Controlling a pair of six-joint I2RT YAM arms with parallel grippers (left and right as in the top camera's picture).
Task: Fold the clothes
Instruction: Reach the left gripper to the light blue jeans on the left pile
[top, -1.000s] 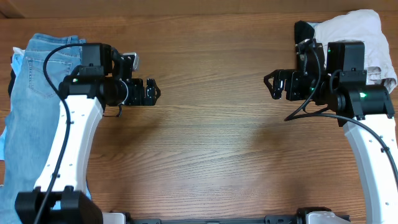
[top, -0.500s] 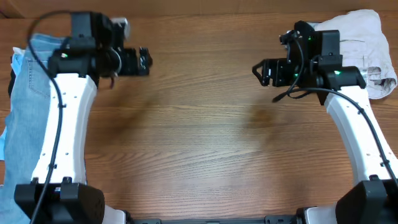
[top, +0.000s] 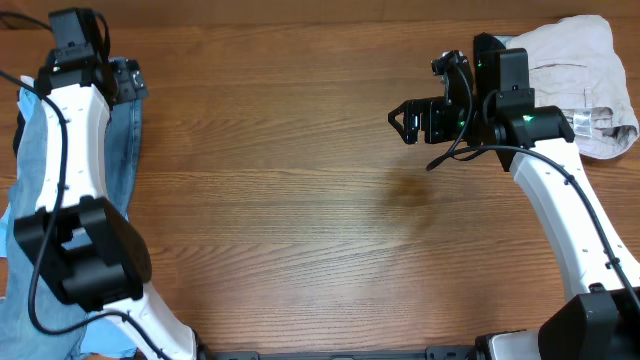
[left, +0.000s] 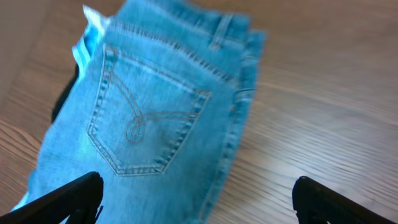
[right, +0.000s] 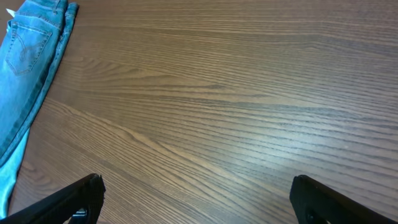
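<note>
Denim jeans (top: 125, 150) (left: 149, 124) (right: 25, 56), long and light-blue with a curly-stitched back pocket, are lying along the left edge of the brown wooden tabletop (top: 300, 220), waistband toward the far side. We're seeing the left gripper (top: 128, 80) (left: 199, 202) hovering over that waistband end, fingers spread wide and holding nothing. A pale-blue T-shirt (left: 92, 34) and a black garment (left: 62, 102) are peeking out from under the jeans. Over on the right, crumpled beige trousers (top: 585, 60) are sitting in the far corner. The right gripper (top: 403, 120) (right: 199, 199) is hanging above bare wood near them, pointing left, fingers also apart and empty.
</note>
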